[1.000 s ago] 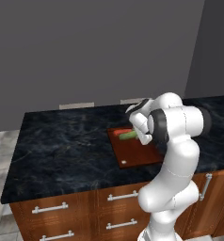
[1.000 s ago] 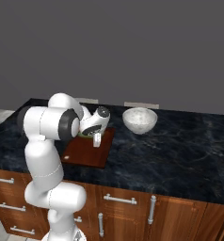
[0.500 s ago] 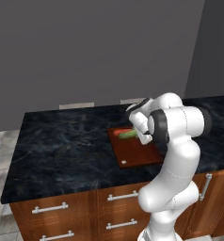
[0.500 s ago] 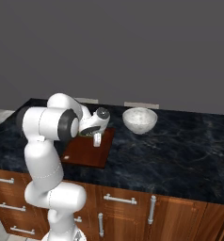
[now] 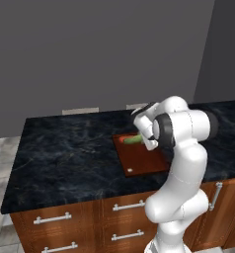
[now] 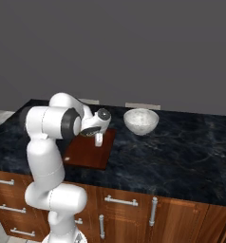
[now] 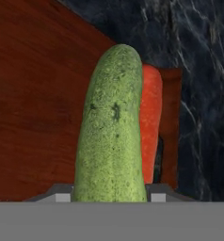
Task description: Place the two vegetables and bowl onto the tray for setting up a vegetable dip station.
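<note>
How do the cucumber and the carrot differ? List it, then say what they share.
Colour: the cucumber is speckled green, the carrot plain orange-red.
Position: in the hand view the cucumber lies in front and runs down between the jaws, while the carrot lies beside and behind it, mostly hidden.
Size: in that view the cucumber looks thicker.
Shared: both are oblong, lie parallel, and are over the wooden tray.

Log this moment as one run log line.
gripper: over tray, jaw state unclear | cucumber: between fingertips, above tray | carrot: on tray beside cucumber | bowl: on counter, off tray
</note>
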You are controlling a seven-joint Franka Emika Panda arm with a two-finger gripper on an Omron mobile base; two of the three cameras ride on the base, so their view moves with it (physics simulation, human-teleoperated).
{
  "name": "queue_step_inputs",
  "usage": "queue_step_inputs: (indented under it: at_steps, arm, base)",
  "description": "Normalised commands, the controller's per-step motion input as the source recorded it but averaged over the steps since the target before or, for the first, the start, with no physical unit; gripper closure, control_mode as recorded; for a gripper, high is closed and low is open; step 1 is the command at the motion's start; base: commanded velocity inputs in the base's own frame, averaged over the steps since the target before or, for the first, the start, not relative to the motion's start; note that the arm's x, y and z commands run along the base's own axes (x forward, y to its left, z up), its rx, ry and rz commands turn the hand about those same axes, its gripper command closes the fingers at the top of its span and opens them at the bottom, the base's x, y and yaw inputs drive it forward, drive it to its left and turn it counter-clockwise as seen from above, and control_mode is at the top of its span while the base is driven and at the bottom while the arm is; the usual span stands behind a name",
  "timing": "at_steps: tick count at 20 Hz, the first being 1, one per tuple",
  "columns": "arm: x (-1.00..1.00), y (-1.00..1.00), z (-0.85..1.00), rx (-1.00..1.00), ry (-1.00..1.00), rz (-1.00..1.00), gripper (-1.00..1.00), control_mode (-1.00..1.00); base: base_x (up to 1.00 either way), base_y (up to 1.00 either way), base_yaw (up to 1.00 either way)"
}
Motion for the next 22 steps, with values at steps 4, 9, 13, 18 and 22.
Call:
queue_step_inputs:
  at_steps: [4, 9, 13, 18, 22]
  arm:
    - [0.30, 0.00, 0.00, 0.00, 0.00, 0.00, 1.00, -1.00]
    - [0.22, 0.00, 0.00, 0.00, 0.00, 0.00, 1.00, -1.00]
    - [0.11, 0.00, -0.02, 0.00, 0.00, 0.00, 1.00, -1.00]
    - [0.00, 0.00, -0.04, 0.00, 0.00, 0.00, 1.00, -1.00]
    - [0.00, 0.00, -0.14, 0.00, 0.00, 0.00, -1.00, -1.00]
  base:
    - [0.00, 0.00, 0.00]
    - [0.00, 0.00, 0.00]
    - [0.00, 0.00, 0.00]
    - [0.00, 0.00, 0.00]
    - [0.00, 0.00, 0.00]
